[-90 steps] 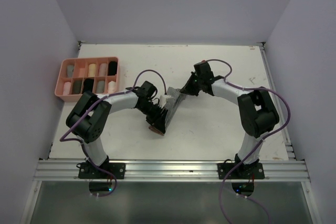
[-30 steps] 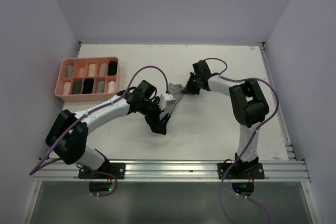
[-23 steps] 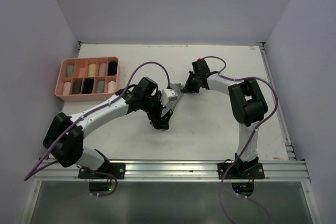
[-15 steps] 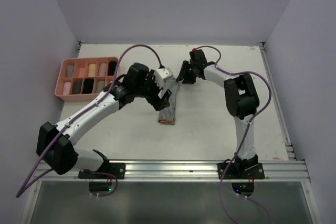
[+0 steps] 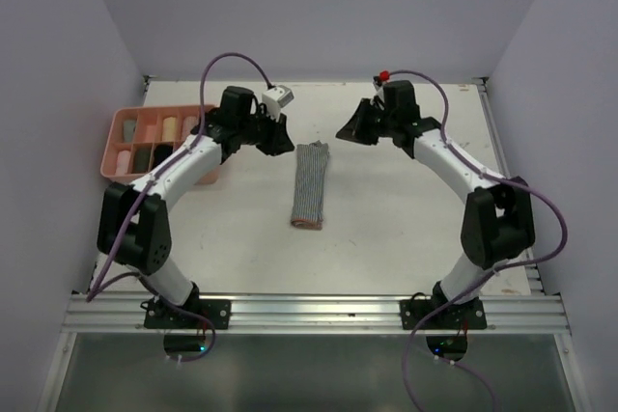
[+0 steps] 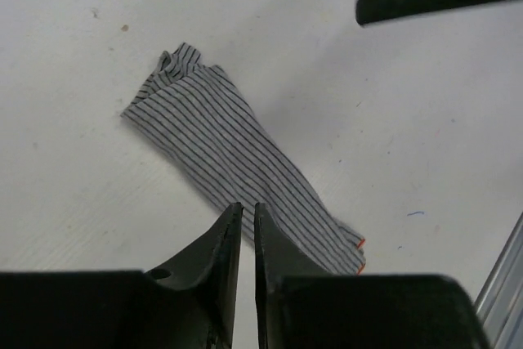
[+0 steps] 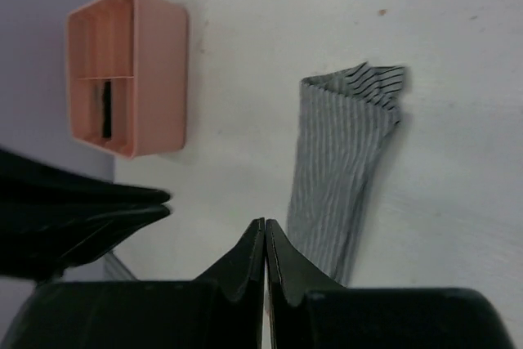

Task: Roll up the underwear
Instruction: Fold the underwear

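Note:
The grey striped underwear (image 5: 309, 186) lies flat on the white table as a long narrow folded strip, orange trim at its near end. It also shows in the left wrist view (image 6: 233, 149) and the right wrist view (image 7: 346, 165). My left gripper (image 5: 287, 145) hovers just left of its far end, jaws almost together and empty (image 6: 243, 207). My right gripper (image 5: 344, 133) hovers just right of its far end, shut and empty (image 7: 265, 222). Neither touches the fabric.
The pink plastic tray (image 5: 213, 113) with compartments stands at the far left and holds several rolled garments; one end shows in the right wrist view (image 7: 155, 71). An aluminium rail (image 5: 309, 311) runs along the near edge. Walls close in on three sides.
Both grippers held the striped strip lifted and stretched between them. They laid it down, let go and drew back towards the far side, apart from each other.

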{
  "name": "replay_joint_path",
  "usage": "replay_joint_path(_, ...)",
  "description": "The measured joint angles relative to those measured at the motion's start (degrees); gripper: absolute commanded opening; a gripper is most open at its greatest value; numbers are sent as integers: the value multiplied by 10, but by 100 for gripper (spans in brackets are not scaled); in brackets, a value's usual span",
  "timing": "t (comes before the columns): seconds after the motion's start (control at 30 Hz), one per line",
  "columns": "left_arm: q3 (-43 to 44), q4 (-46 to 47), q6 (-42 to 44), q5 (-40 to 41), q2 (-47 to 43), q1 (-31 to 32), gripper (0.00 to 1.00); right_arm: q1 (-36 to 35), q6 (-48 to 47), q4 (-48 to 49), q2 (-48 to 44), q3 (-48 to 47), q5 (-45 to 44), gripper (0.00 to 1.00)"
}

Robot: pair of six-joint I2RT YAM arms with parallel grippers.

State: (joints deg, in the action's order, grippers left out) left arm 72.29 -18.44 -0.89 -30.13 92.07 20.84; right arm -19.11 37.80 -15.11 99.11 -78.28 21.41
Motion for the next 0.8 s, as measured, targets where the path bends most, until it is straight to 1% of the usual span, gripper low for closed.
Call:
replay_joint_path(0.07,10,26,-24,-20,44,1,7,-16,41,42,-43,61,25,5)
replay_joint_path(0.13,21,51,-51,-41,91,1,7,-43,76,74,-54,104,41,5)
replay_joint_path(0.2,32,74,-79,-59,137,1,6,-74,103,92,-39,126,53,8)
replay_joint_path(0.33,47,103,-121,-75,208,3,7,-118,138,118,11,130,67,11)
replay_joint_path(0.4,57,111,-134,-76,228,6,7,-124,148,130,32,129,73,12)
replay_joint_path(0.6,82,137,-160,-84,262,26,8,-118,151,127,97,111,96,12)
replay_joint_path(0.8,105,145,-166,-85,293,45,8,-118,125,111,119,135,99,12)
